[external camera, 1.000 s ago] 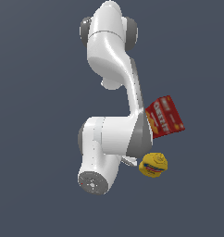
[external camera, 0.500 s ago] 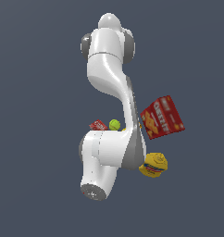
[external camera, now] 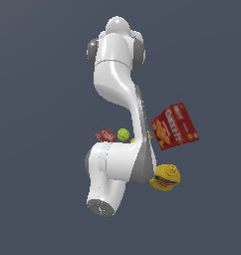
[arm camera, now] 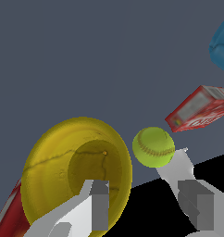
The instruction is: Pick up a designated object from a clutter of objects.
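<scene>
so the fingers (arm camera: pixel 144 203) stand spread wide and empty, one over the yellow cup's (arm camera: pixel 77 171) mouth, one outside by the ball (arm camera: pixel 153 147), seemingly to pinch its rim.

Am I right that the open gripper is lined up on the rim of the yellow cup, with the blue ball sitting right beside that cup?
Not quite. The ball is yellow-green, not blue, as the wrist view shows. The rest holds: the gripper is open, one finger over the rim of the yellow cup, and the ball sits right beside it.

Flat slate-grey backdrop (external camera: pixel 38 60) — featureless, evenly lit (no visible seams), black patch (arm camera: pixel 211 166) in wrist view
</scene>
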